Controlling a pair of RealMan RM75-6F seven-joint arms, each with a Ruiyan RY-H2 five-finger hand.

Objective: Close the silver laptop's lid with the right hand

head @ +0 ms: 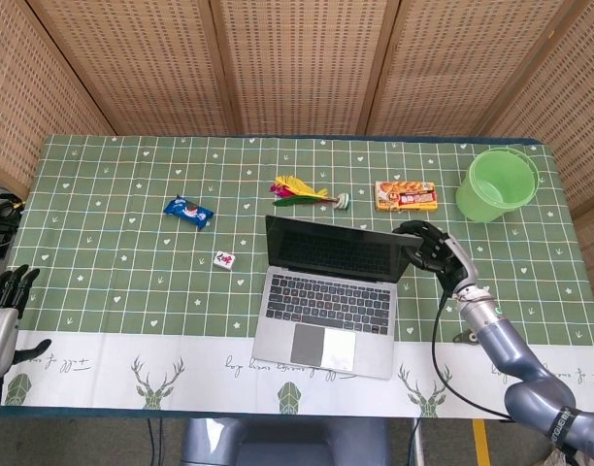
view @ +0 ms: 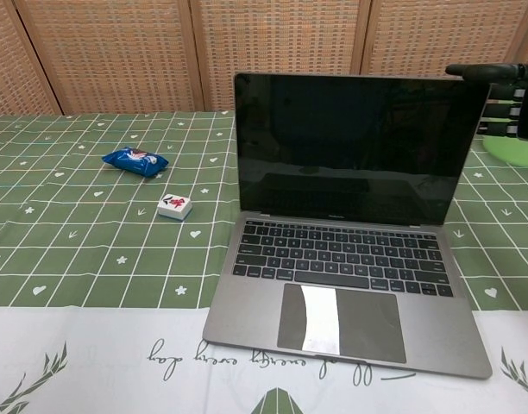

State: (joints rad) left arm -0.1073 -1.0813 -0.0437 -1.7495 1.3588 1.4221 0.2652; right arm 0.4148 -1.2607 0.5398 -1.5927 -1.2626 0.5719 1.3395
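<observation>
Right robot hand point(head: 431, 248) behind open laptop point(head: 328, 291) lid.
Fingers curled over the lid's top right corner, pressing it; left robot hand point(head: 0, 311) spread apart, holding nothing, at counter point(head: 113, 243) edge.

You see a matt silver metal laptop point(view: 350, 321) with a glossy black screen point(view: 355, 147), on a smooth green tablecloth point(head: 113, 243); glossy plastic bucket point(head: 498, 183) far right, woven rattan panels point(head: 297, 63) behind.
</observation>
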